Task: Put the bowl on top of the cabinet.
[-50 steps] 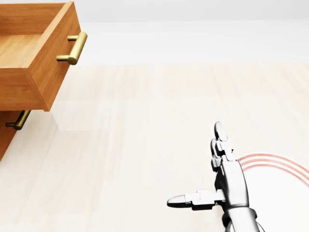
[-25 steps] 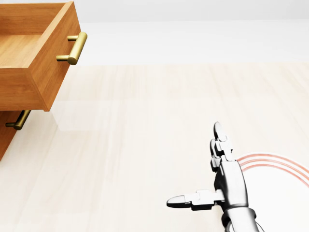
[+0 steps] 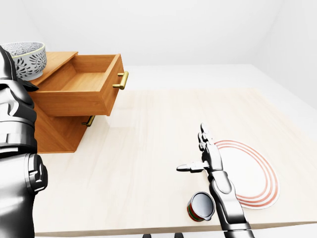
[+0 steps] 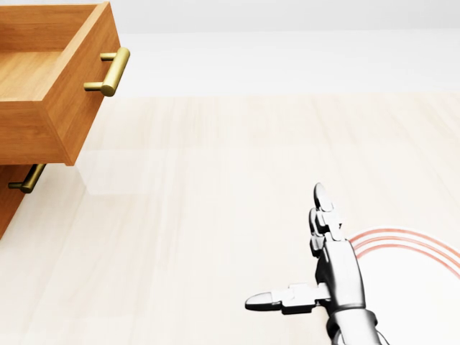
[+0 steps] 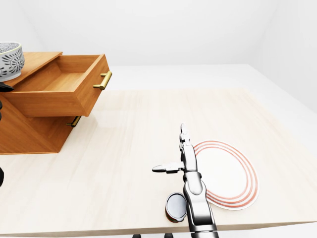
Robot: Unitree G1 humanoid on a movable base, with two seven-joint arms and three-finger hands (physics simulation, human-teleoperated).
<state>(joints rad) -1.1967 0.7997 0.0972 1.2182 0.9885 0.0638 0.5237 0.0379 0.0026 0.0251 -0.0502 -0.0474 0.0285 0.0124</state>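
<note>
A white bowl [image 3: 28, 59] with a dark lace pattern stands upright on the top of the wooden cabinet [image 3: 55, 62], at the upper left of the left-eye view. My left hand [image 3: 8, 67] rises right beside the bowl at the view's left edge. Its fingers are hidden, so I cannot tell whether they still touch the bowl. The cabinet's top drawer [image 3: 84, 89] is pulled out and holds nothing. My right hand [image 4: 284, 244] hovers low over the table, far from the cabinet, with straight fingers and its thumb out to the left.
A white plate [image 3: 257, 173] with red rings lies just right of my right hand. A small red and green can [image 3: 200, 206] stands upright near the table's bottom edge. The lower drawer's brass handle [image 3: 89, 121] shows under the open drawer.
In the head view my right hand has slid slightly down and to the left. The cabinet and drawer have not moved.
</note>
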